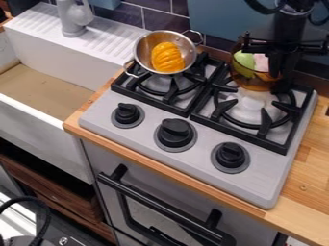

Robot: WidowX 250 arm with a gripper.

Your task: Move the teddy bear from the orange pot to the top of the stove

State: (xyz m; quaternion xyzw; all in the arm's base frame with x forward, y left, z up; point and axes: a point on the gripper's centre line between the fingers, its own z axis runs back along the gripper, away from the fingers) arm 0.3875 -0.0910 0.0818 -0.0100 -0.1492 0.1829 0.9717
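The pincer [279, 85] hangs at the orange pot [252, 85]; I can't tell its opening or hold.

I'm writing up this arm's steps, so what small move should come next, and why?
Probably a slight shift of the pincer left across the orange pot, as the picture shows it. The pincer is at the pot's right side, while a green shape and a pink shape show left of it. I can't tell which is the bear.
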